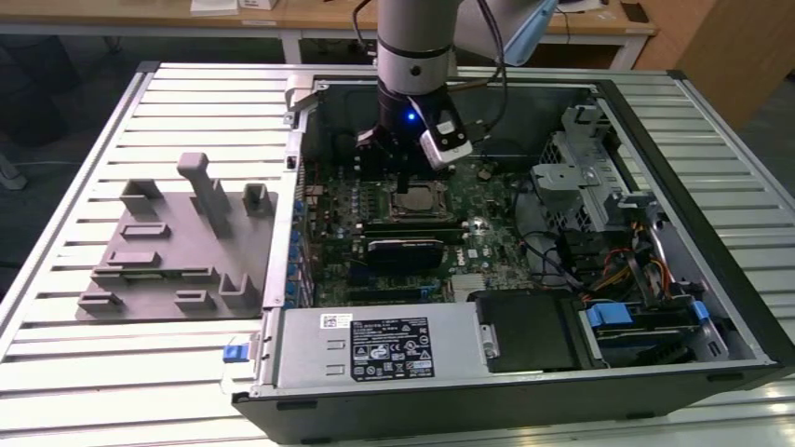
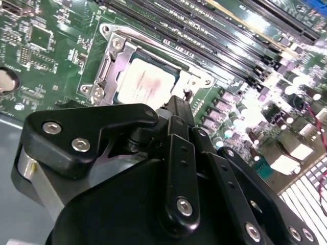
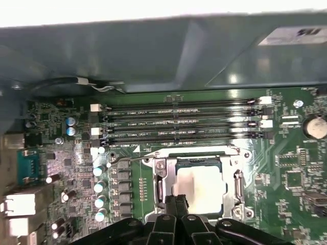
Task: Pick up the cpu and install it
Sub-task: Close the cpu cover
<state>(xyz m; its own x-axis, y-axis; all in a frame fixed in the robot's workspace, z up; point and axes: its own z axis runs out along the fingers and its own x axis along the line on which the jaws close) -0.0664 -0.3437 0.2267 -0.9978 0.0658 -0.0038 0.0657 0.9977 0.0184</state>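
Note:
The cpu (image 1: 418,199) lies flat inside the silvery socket frame (image 3: 238,182) on the green motherboard of the open computer case. Its silvery top plate shows in both wrist views (image 2: 145,84) (image 3: 204,190). My gripper (image 1: 400,160) hangs from the arm straight above the socket. In both wrist views its black fingers (image 3: 177,205) are pressed together, shut, with their tips (image 2: 176,104) over one edge of the cpu. Nothing shows between them. The fingers hide that edge of the chip.
Several long memory slots (image 3: 184,122) run beside the socket, with the case wall (image 3: 153,56) beyond them. A white-labelled power supply box (image 1: 372,349), a drive cage (image 1: 594,186) and cables (image 1: 621,272) crowd the case. A grey fixture plate (image 1: 174,251) lies on the slatted table at the exterior view's left.

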